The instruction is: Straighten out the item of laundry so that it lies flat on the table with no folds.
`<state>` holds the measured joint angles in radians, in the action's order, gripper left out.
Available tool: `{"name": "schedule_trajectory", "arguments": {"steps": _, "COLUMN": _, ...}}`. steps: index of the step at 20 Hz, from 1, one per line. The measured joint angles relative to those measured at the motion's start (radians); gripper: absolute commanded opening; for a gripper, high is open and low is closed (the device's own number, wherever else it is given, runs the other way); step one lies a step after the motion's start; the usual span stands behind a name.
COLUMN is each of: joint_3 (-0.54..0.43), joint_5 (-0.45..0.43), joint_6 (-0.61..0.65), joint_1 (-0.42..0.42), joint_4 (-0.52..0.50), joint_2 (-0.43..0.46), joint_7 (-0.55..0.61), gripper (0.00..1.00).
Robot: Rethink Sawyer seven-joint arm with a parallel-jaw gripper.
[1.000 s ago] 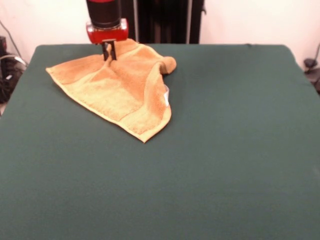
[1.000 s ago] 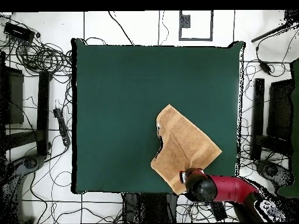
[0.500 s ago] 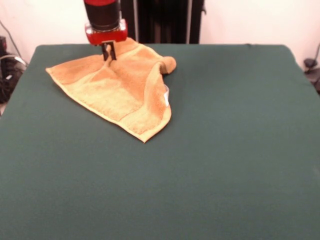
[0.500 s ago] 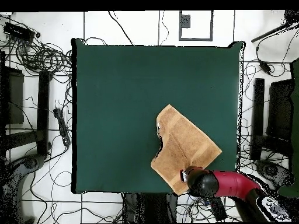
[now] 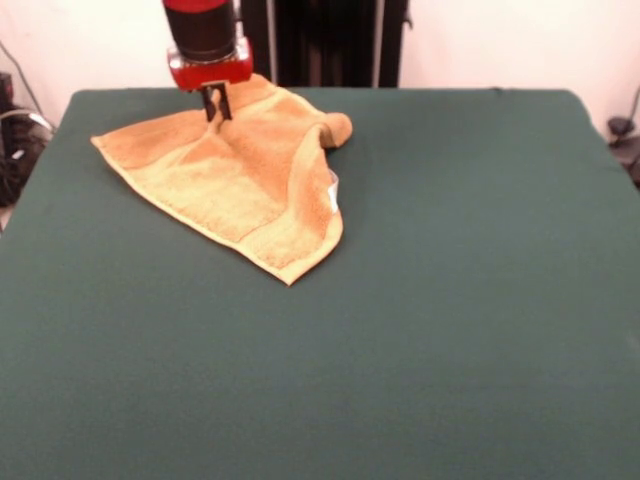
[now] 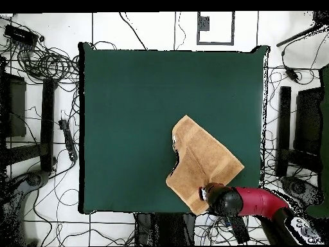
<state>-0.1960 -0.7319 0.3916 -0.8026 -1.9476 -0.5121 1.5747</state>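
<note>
The orange-tan towel (image 5: 235, 175) lies rumpled on the dark green table (image 5: 450, 300) at the far left, close to the robot's side. Its right part is folded over on itself, with a rolled lump at the far right corner and a small white tag (image 5: 333, 185) at the fold's edge. My gripper (image 5: 216, 106) comes down from above with its fingers close together, pinching the towel's far edge, which stands slightly raised there. In the overhead view the towel (image 6: 204, 161) sits by the table's (image 6: 128, 96) bottom edge, and the gripper (image 6: 204, 193) is at its lowest corner.
The red and black arm (image 6: 254, 202) reaches in from the lower right of the overhead view. Cables and stands (image 6: 48, 116) lie on the floor around the table. The towel's far edge reaches the table's edge on the robot's side.
The gripper has hardly moved in the front view. The towel has hardly moved, and its folds look the same.
</note>
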Motion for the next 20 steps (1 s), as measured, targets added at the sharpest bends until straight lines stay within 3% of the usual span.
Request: {"name": "schedule_trajectory", "arguments": {"steps": 20, "joint_3": -0.019, "joint_5": -0.034, "joint_6": 0.026, "joint_1": -0.001, "joint_4": 0.125, "joint_2": -0.059, "joint_7": 0.000, "gripper": 0.00}}
